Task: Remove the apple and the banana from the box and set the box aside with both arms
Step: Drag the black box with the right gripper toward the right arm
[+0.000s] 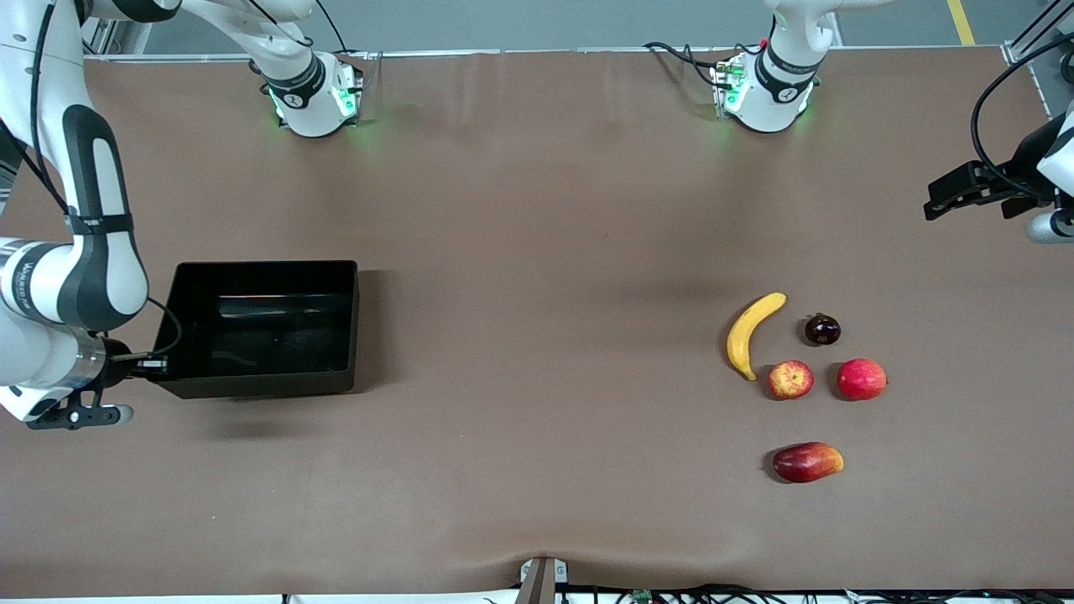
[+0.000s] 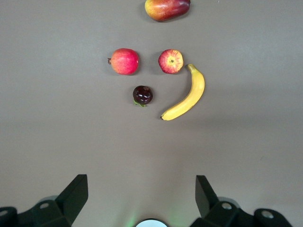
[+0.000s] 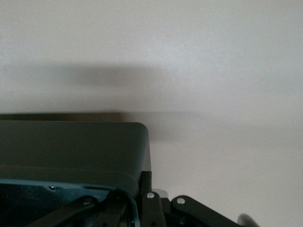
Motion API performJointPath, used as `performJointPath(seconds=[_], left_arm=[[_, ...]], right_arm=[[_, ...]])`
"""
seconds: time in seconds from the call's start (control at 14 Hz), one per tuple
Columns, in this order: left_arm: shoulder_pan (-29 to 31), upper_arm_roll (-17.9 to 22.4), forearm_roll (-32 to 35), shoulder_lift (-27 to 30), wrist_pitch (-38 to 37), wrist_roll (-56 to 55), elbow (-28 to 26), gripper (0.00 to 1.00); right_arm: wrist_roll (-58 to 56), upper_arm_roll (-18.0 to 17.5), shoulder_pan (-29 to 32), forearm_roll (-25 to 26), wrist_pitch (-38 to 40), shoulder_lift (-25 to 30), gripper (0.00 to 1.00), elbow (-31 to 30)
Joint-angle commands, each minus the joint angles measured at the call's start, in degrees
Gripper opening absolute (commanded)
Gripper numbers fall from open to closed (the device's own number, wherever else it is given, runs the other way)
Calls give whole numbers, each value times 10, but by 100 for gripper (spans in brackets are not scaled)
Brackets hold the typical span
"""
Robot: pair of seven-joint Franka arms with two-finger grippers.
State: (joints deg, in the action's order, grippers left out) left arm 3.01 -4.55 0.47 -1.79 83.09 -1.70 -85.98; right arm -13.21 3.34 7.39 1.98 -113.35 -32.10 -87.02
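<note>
- Where the right arm reaches down at its end of the table, we find the right gripper (image 1: 151,364) pressed together on the rim of the black box (image 1: 262,329), at the corner nearest the front camera on that arm's side; the right wrist view shows a finger (image 3: 146,187) against the box wall (image 3: 71,146).
- We note the box is held up above the brown table (image 1: 537,252), toward the right arm's end, with nothing inside it.
- We see the left gripper (image 1: 944,195) up in the air over the left arm's end of the table, fingers spread wide and holding nothing; in the left wrist view both fingertips (image 2: 75,191) frame bare cloth.
- We log the banana (image 1: 749,332) lying well apart from the box, toward the left arm's end, its curve opening toward the other fruit.
- We place the small apple (image 1: 790,379), red with yellow patches, just beside the banana's tip that is nearer the front camera; we cannot tell if they touch.
- We record a plain red round fruit (image 1: 861,378) beside the apple, toward the left arm's end.
- We mark a small dark fruit (image 1: 822,329) farther from the front camera than the apple, between the banana and the red fruit.
- We spot a long red-and-yellow fruit (image 1: 807,461) nearest the front camera of the group.
</note>
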Motion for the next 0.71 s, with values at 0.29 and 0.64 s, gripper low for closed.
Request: performJointPath(seconds=[0.29, 0.64], left_arm=[[3, 0, -2, 0, 1, 6, 1, 100], [2, 0, -2, 0, 1, 5, 0, 100]], right_arm=[[-52, -6, 44, -15, -36, -17, 0, -5], [-30, 19, 45, -76, -37, -18, 0, -17]])
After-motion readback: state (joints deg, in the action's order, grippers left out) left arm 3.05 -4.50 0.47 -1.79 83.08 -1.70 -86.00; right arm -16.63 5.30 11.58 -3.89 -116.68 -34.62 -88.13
